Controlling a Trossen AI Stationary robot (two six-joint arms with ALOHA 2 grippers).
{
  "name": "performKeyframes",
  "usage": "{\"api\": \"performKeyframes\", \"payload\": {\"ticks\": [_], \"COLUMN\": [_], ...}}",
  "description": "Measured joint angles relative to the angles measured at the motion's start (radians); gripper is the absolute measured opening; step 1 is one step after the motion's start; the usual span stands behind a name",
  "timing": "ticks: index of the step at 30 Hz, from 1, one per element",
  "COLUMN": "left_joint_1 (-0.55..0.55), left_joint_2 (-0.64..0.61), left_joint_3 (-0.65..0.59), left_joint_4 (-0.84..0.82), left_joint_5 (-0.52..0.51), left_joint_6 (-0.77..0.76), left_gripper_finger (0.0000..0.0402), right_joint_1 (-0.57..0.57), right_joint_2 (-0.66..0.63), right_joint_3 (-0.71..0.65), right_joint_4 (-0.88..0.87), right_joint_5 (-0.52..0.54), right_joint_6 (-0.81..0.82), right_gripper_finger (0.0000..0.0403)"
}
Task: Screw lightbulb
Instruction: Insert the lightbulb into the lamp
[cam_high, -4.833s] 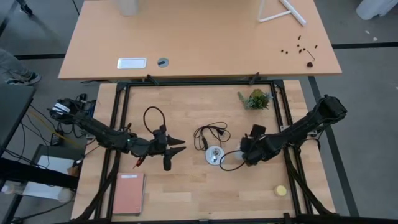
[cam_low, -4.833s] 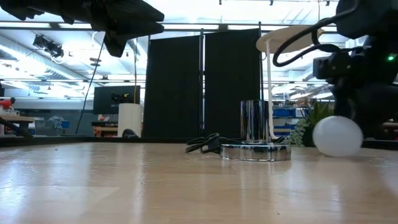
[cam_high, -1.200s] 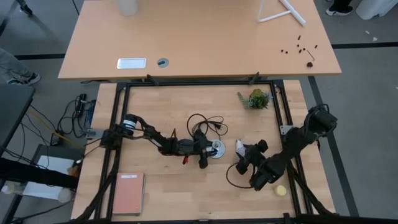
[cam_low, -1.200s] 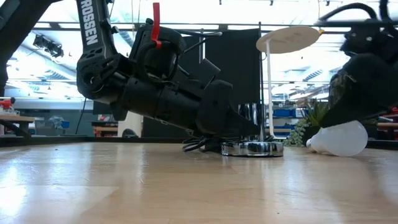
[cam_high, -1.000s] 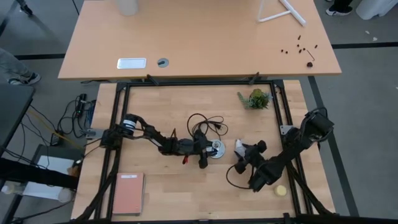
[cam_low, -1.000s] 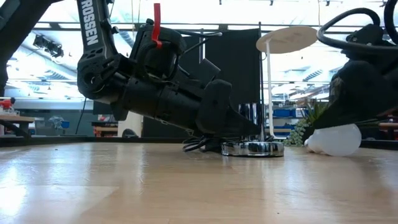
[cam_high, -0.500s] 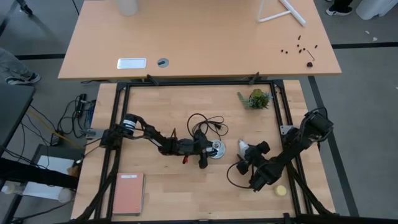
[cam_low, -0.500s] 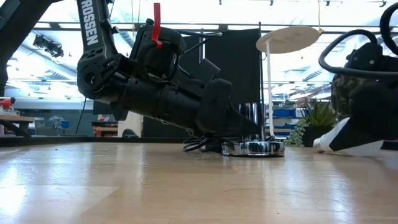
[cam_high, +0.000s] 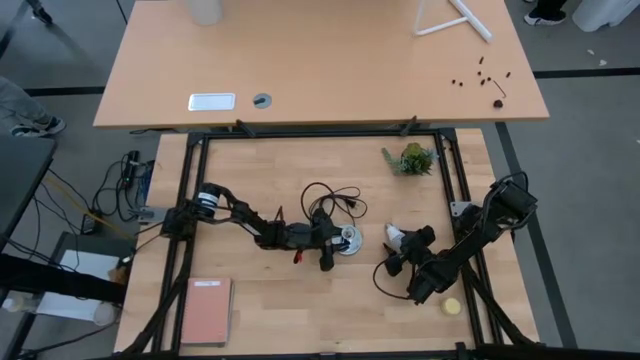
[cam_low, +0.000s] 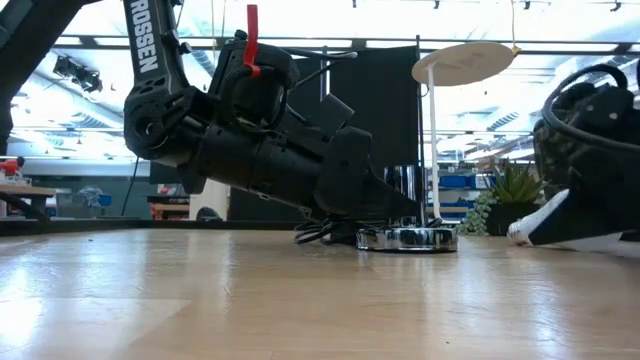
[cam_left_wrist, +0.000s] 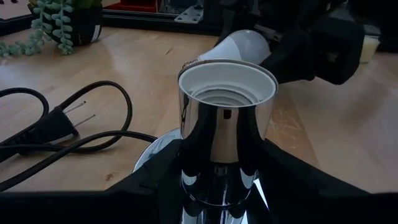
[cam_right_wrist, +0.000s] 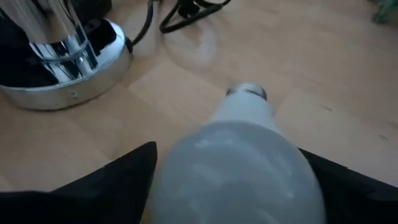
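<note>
The white pear-shaped lightbulb (cam_right_wrist: 239, 158) sits between the fingers of my right gripper (cam_high: 400, 250), right of the table's middle. Its greyish screw end (cam_right_wrist: 247, 92) points toward the table's back, past the socket. In the low view (cam_low: 545, 222) the gripper body hides most of the bulb. The chrome socket (cam_left_wrist: 227, 118), an upright tube on a round disc (cam_high: 347, 240) with a black cord (cam_high: 325, 200), stands at the table's middle. My left gripper (cam_high: 335, 242) is shut on it, low at table height. My left gripper holds the socket's chrome tube at its lower end (cam_left_wrist: 217, 177), just above the disc, between its two fingers (cam_left_wrist: 155, 186). The fingers come level from the table's left. The socket stands upright on the table. My right gripper pinches the bulb's wide round part (cam_right_wrist: 186, 168) between its two fingers (cam_right_wrist: 124, 180), coming from the table's right and near side. The bulb lies nearly level, low over the table, screw end free; whether it touches the table, I cannot tell.
A small yellow ball (cam_high: 452, 306) lies near the front right. A pink notebook (cam_high: 205, 310) lies at the front left. A small green plant (cam_high: 410, 158) stands at the back right. The cord's plug (cam_left_wrist: 50, 124) lies beside the socket.
My right gripper has moved a little toward the table's right edge with the bulb and has turned, so that in the low view its body now covers most of the bulb.
</note>
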Motion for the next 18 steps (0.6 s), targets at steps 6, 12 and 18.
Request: {"api": "performKeyframes", "payload": {"ticks": [6,12,18], "left_joint_1": [0.000,0.000,0.000], "left_joint_2": [0.000,0.000,0.000], "left_joint_3": [0.000,0.000,0.000], "left_joint_4": [0.000,0.000,0.000], "left_joint_5": [0.000,0.000,0.000], "left_joint_6": [0.000,0.000,0.000], "left_gripper_finger": [0.0190,0.0190,0.0190], "right_joint_1": [0.000,-0.025,-0.031], "right_joint_2": [0.000,-0.001,-0.001], "right_joint_3": [-0.018,-0.018,-0.018], "right_joint_4": [0.032,0.031,0.018], "right_joint_5": [0.011,0.014,0.013], "right_joint_6": [-0.015,-0.067,-0.075], "right_gripper_finger": [0.0315,0.0271,0.0262]}}
